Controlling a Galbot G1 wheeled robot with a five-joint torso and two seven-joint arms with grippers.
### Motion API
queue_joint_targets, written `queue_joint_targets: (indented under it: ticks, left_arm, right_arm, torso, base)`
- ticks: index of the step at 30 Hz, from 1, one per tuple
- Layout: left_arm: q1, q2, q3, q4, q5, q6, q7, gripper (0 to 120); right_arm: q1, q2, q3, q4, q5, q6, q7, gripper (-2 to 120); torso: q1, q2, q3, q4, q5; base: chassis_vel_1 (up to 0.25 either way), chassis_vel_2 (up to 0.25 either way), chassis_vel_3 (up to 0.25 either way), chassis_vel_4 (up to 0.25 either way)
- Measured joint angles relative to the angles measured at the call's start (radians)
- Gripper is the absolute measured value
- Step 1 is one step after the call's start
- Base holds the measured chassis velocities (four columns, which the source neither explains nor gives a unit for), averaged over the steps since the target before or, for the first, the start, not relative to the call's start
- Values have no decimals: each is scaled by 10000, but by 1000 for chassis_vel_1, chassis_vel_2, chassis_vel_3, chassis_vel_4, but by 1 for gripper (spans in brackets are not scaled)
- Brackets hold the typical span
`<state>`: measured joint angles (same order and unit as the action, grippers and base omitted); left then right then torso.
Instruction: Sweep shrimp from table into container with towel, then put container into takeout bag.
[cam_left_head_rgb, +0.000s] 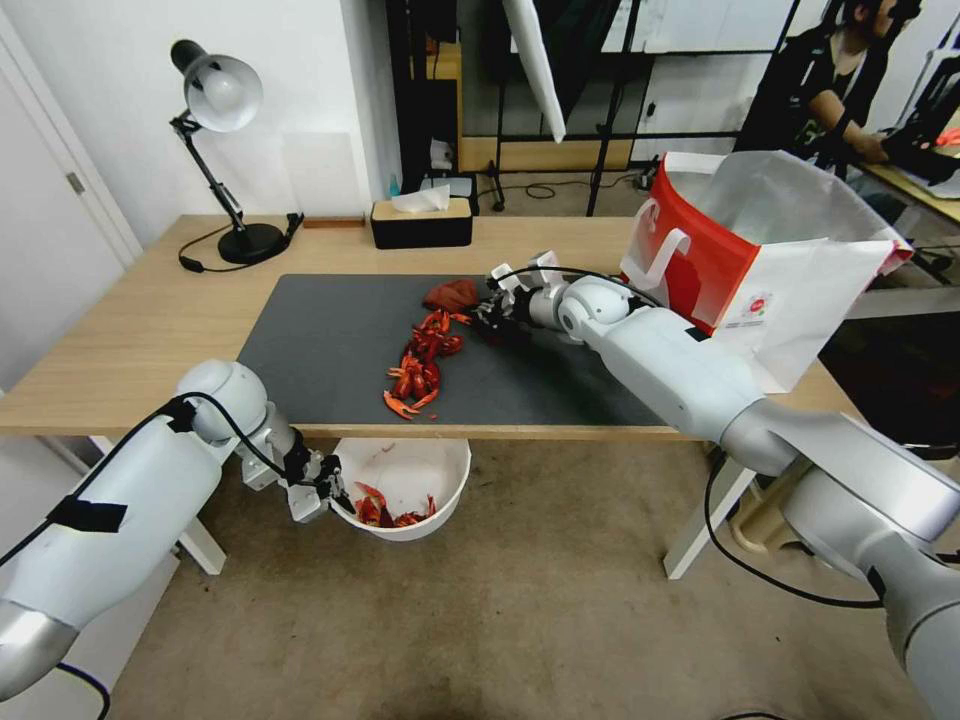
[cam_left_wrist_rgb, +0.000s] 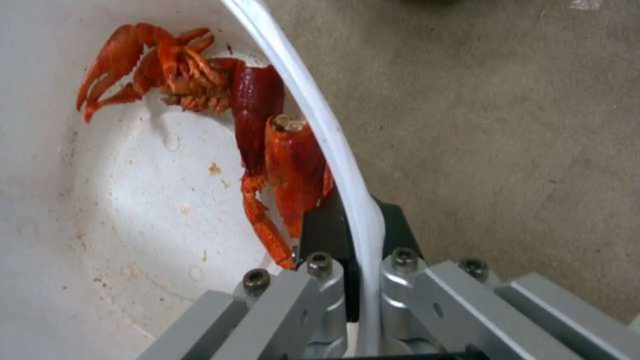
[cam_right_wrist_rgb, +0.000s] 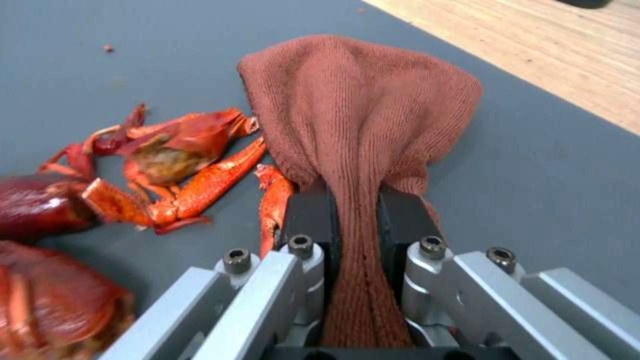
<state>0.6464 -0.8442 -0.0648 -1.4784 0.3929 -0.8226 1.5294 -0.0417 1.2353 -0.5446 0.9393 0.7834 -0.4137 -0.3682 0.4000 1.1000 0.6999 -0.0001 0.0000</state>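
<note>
Shrimp (cam_left_head_rgb: 420, 362), bright red-orange shelled pieces, lay on the dark grey mat (cam_left_head_rgb: 300, 350). The right gripper (cam_right_wrist_rgb: 357, 210) pinched the rust-red towel (cam_right_wrist_rgb: 360, 110) beside them; the left gripper (cam_left_wrist_rgb: 353, 235) clamped the round white container (cam_left_head_rgb: 440, 480) below the table (cam_left_head_rgb: 130, 330) edge. Sweeping was underway; next, seemingly, a drag edgeward.

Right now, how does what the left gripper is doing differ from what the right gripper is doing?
The left gripper is shut on the rim of the container, held below the table edge; the right gripper is shut on the towel, up on the mat. The container is rigid and already holds a few shrimp; the towel is soft, bunched beside the shrimp pile. Both are pinching something.
</note>
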Motion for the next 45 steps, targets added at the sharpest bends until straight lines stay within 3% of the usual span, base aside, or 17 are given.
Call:
queue_joint_targets:
  ticks: [28,45]
  left_arm:
    - [244,406,-323,-110,-294,0,-2,0]
    - [183,317,-323,-231,-286,0,-2,0]
  right_arm:
    - [282,-90,-1194,1217,467,-265,-57,8]
    - [248,-589,-1444,2395,931,-493,255,8]
  torso:
    - [0,0,0,2,-1]
    - [0,0,0,1,0]
  base:
    - [0,0,0,0]
    - [0,0,0,0]
